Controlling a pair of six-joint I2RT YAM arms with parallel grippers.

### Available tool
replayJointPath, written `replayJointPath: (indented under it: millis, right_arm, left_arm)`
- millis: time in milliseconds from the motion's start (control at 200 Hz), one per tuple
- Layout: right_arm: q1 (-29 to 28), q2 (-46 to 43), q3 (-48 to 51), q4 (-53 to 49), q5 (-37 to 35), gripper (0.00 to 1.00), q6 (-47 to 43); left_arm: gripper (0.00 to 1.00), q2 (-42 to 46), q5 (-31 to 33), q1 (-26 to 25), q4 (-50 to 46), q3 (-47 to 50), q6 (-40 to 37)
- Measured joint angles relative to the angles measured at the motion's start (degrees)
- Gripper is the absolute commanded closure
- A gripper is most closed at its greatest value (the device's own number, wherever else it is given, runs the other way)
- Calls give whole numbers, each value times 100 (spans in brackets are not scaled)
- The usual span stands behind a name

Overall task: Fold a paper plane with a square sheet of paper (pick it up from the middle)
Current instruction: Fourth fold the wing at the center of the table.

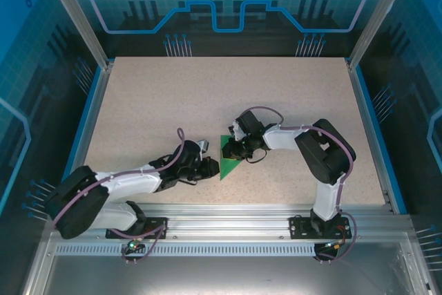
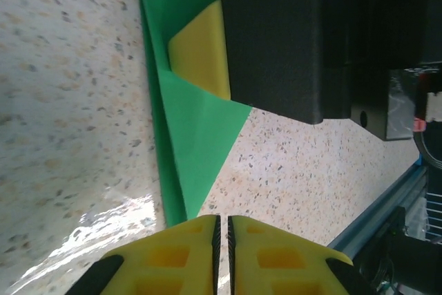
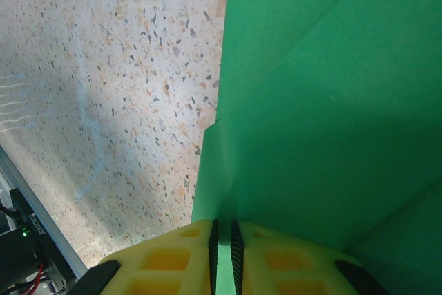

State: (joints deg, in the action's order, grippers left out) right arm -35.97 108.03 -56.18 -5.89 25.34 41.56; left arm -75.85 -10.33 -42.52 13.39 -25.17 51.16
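The green square sheet of paper lies folded into a pointed, layered shape at the near middle of the table. My right gripper reaches in from the right. In the right wrist view my right gripper is nearly shut, with its tips on the paper. My left gripper sits at the paper's left edge. Seen from the left wrist, my left gripper is shut with only table showing in the thin slit. The paper ends just left of its tips, and a yellow finger of the right gripper rests on the paper.
The speckled beige table has blue raised rims left and right. An aluminium rail runs along the near edge with both arm bases on it. Upright frame posts stand at the far corners.
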Motion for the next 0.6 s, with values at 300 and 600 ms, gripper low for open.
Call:
replayJointPath:
  millis: [300, 600]
  right_arm:
    - [7, 0, 26, 44, 4, 84, 2]
    - [11, 0, 33, 55, 20, 84, 2]
  left_arm:
    - [84, -898, -413, 0, 605, -299, 107]
    - [86, -1388, -481, 0, 798, -459, 107]
